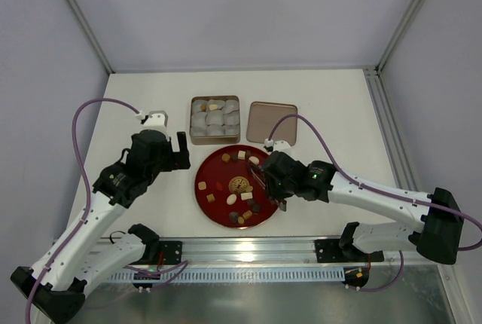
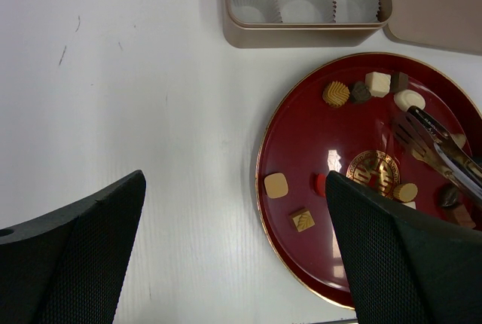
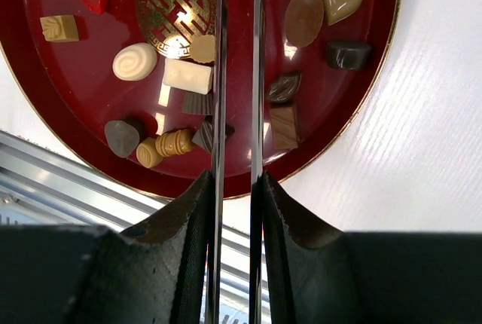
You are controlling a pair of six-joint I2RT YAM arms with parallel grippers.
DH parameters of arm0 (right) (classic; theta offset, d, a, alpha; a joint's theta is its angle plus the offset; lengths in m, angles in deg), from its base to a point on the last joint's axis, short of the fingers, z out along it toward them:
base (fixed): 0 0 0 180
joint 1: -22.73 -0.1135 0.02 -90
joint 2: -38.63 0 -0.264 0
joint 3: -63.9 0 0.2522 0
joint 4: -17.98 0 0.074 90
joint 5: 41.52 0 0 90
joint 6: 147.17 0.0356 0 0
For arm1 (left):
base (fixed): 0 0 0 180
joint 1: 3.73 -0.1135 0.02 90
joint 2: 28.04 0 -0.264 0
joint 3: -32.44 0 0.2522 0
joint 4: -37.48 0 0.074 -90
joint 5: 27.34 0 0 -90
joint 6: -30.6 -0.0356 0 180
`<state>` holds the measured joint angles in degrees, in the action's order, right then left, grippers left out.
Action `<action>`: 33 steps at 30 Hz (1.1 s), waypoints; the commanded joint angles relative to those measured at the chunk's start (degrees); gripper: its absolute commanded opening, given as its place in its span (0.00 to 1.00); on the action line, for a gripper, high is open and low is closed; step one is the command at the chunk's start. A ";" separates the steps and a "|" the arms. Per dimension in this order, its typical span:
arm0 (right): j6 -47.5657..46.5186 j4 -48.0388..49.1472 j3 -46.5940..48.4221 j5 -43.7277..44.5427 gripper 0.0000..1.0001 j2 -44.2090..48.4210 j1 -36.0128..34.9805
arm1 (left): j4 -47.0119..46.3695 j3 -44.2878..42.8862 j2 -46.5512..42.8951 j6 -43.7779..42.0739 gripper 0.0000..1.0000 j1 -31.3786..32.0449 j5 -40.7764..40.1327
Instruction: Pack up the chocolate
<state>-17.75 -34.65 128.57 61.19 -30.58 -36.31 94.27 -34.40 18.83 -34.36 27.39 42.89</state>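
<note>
Several chocolate pieces (image 1: 242,203) in dark brown, tan, cream and red lie scattered on the red plate (image 1: 199,188). My right gripper (image 1: 269,181) hovers over the plate's right half, shut on a pair of metal tongs (image 3: 219,75). The tongs' two arms run between its fingers (image 3: 188,211), and their tips (image 2: 410,124) hang above the plate near a cream oval sweet (image 2: 409,99). My left gripper (image 2: 235,181) stands wide open and empty over the white table, just left of the plate's rim (image 2: 263,188).
A gold tin (image 1: 215,119) lined with white paper cups sits behind the plate, with a few sweets in its far row (image 1: 213,105). Its lid (image 1: 272,122) lies to the right. A metal rail (image 1: 248,252) runs along the near table edge.
</note>
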 commanded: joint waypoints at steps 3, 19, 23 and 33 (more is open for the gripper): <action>-0.31 -1.20 4.28 0.65 0.27 3.03 -0.28 | -2.33 0.08 -0.73 -0.25 1.00 0.00 -0.45; -6.36 -2.70 15.95 0.92 0.26 -0.48 1.38 | -2.33 0.08 -1.17 -0.16 1.00 0.00 -0.62; -10.58 0.89 21.84 -2.77 0.26 -5.92 6.21 | -2.33 0.08 -1.17 -0.16 1.00 0.00 -0.45; -18.41 2.57 39.95 -5.24 0.26 -25.17 15.54 | -2.16 0.17 -1.43 -0.16 1.00 0.00 -0.53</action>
<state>-32.31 -34.52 163.06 57.06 -52.72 -22.13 94.24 -34.40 18.26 -34.38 27.39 42.87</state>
